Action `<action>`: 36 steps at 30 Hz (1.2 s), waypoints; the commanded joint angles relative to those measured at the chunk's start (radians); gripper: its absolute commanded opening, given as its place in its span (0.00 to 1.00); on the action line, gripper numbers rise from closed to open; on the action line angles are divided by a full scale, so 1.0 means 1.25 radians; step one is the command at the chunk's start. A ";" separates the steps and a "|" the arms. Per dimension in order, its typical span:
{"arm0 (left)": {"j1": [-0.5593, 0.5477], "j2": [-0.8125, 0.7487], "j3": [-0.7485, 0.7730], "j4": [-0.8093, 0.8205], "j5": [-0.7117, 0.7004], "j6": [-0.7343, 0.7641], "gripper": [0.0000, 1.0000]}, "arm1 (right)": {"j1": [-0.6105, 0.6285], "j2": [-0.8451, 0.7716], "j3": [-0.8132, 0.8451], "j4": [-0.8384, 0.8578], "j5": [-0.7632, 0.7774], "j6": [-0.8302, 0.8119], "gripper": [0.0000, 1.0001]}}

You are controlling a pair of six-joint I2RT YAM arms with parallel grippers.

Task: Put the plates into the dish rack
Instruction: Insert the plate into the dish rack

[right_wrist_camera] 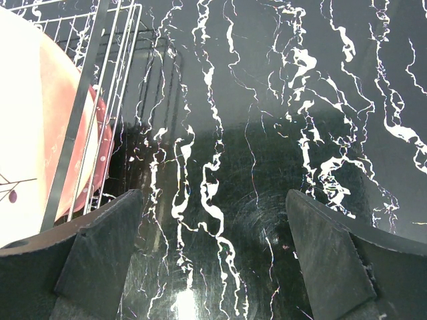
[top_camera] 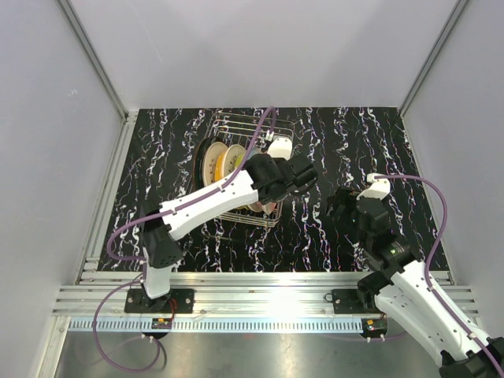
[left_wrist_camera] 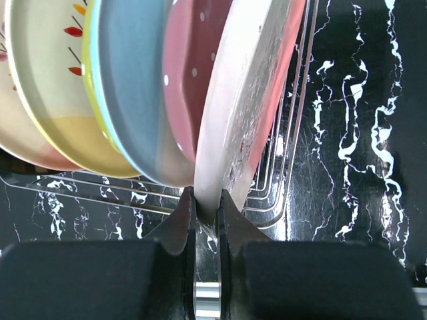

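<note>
Left claw (left_wrist_camera: 205,207) is pinching pink plate (left_wrist_camera: 248,93) by its rim, centre frame; releasing it tilted risks toppling onto dotted plate (left_wrist_camera: 190,63) in rack (left_wrist_camera: 298,120). Right claw (right_wrist_camera: 213,227) is gaping wide, empty.

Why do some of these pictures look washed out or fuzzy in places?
Top external: glare whitens the metal rail. Left wrist: the pale pink plate in the left gripper sits close to the lens and looks soft. Right wrist: the cream plate is blown white, and the glossy table mirrors a light.
</note>
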 commanded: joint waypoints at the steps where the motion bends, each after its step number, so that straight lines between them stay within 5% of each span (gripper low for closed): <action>1: 0.007 -0.003 0.052 0.006 -0.050 -0.017 0.00 | 0.004 -0.002 0.000 0.010 0.034 0.007 0.96; 15: 0.016 0.042 0.038 0.017 -0.027 -0.003 0.02 | 0.004 -0.003 0.000 0.010 0.037 0.010 0.97; 23: 0.015 0.058 0.037 0.040 -0.002 0.020 0.21 | 0.004 -0.001 0.000 0.008 0.039 0.012 0.98; 31: 0.015 0.034 0.001 0.054 0.002 0.028 0.24 | 0.004 0.002 0.001 0.008 0.041 0.014 0.98; 36: 0.014 0.008 -0.033 0.063 -0.006 0.034 0.42 | 0.004 -0.002 0.001 0.007 0.041 0.014 0.99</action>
